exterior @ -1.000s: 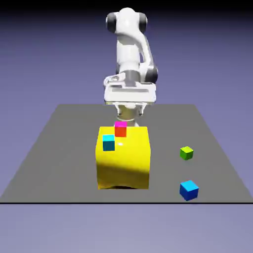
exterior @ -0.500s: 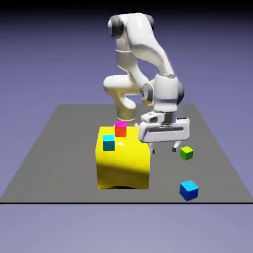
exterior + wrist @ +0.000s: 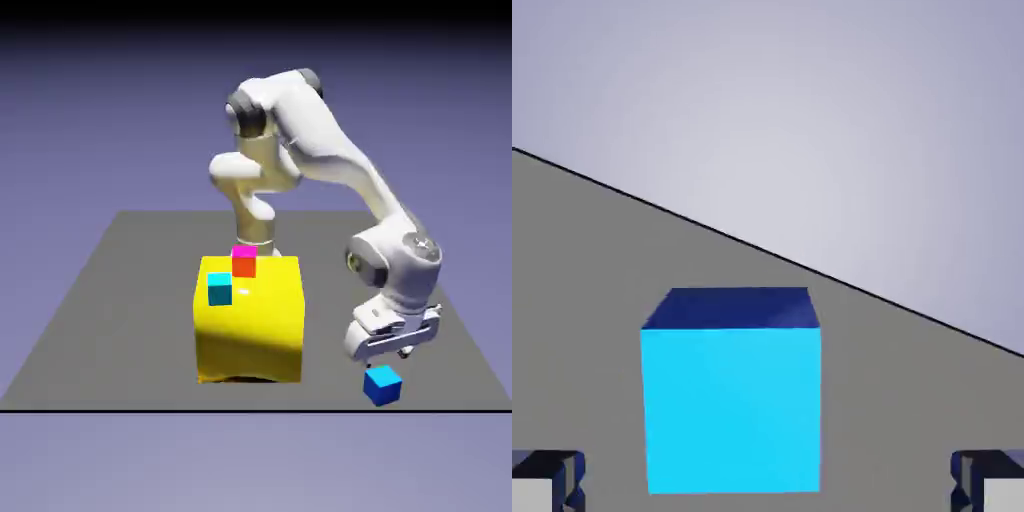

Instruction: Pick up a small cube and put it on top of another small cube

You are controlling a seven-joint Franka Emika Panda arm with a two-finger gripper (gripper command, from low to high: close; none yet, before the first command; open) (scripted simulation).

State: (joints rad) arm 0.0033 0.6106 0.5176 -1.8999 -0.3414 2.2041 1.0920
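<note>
The small bright blue cube [image 3: 382, 385] rests on the grey table near its front edge, at the exterior view's right. My gripper [image 3: 390, 360] hangs just above it, open and empty. In the hand view the blue cube [image 3: 730, 400] fills the lower middle, and the two grey fingertips [image 3: 547, 482] stand wide apart on either side of it, not touching it. A small cyan-teal cube [image 3: 220, 289] and a red cube with a magenta top [image 3: 244, 262] sit on the big yellow block [image 3: 250, 325].
The yellow block stands left of my gripper with a gap between them. The table's front edge [image 3: 440, 409] runs just beyond the blue cube and crosses the hand view as a dark slanted line [image 3: 812, 268]. The green cube is hidden behind my arm.
My arm swung from behind the yellow block to the exterior view's right, then came forward and down over the blue cube, covering the green cube. No cube has moved.
</note>
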